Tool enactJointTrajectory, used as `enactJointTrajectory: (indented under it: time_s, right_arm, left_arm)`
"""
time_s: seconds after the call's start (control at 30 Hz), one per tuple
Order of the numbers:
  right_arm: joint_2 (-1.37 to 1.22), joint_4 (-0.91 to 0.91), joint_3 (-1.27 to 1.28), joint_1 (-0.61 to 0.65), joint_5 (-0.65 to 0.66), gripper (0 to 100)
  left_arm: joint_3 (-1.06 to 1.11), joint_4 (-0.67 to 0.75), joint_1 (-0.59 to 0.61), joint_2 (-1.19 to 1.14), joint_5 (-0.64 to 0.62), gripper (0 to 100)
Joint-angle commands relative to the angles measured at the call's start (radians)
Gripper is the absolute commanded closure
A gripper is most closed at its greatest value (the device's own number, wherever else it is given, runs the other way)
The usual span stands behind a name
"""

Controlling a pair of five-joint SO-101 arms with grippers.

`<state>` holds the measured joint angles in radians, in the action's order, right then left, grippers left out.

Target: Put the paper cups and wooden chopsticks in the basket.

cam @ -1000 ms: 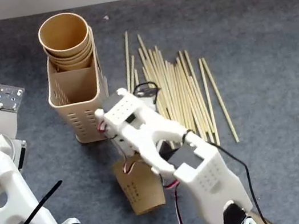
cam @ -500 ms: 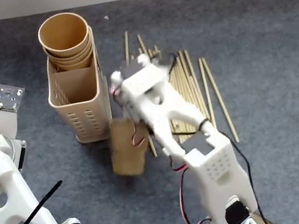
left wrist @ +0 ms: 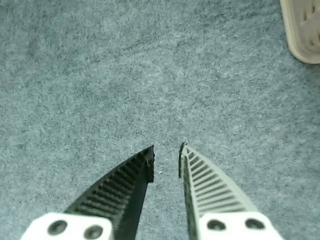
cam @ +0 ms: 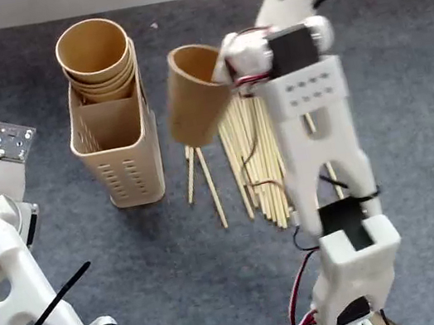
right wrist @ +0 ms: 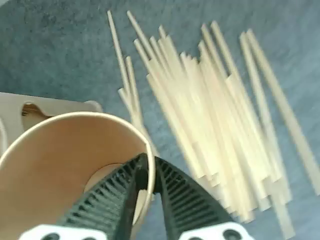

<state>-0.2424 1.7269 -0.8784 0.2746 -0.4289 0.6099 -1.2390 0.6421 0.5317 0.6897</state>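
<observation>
**High view.** I hold one paper cup (cam: 193,99) tilted in the air, my right claw (cam: 221,65) clenched on its rim. It hangs just beside the single basket (cam: 120,163). A stack of cups (cam: 94,53), at least four, stands in the basket's far compartment. The wooden chopsticks (cam: 263,163), too many to count, lie heaped on the tabletop (cam: 400,54).

**Left wrist view.** My left claw (left wrist: 166,155) is released, jaws slightly apart over the tabletop, with a basket corner near.

**Right wrist view.** One finger sits inside the cup's rim and one outside. The chopsticks lie beyond the cup.
</observation>
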Motion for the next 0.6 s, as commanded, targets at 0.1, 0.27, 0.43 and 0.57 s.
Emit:
enactJointTrajectory:
  time_s: [0.1, 0.27, 0.43, 0.57]
  right_arm:
    - [0.114, -0.300, -0.036, 0.002, 0.288, 99.5]
    - [0.179, -0.479, -0.033, 0.145, 0.390, 99.5]
    - [0.165, -0.650, -0.024, 0.269, 0.434, 99.5]
    - [0.077, -0.722, -0.036, 0.294, 0.471, 99.5]
  left_arm:
    - [-0.002, 0.014, 0.001, 0.019, -0.008, 89]
    - [-0.002, 0.014, 0.001, 0.018, -0.008, 89]
    - [0.001, 0.008, -0.035, 0.018, -0.008, 89]
    - [0.033, 0.014, -0.062, 0.022, -0.008, 89]
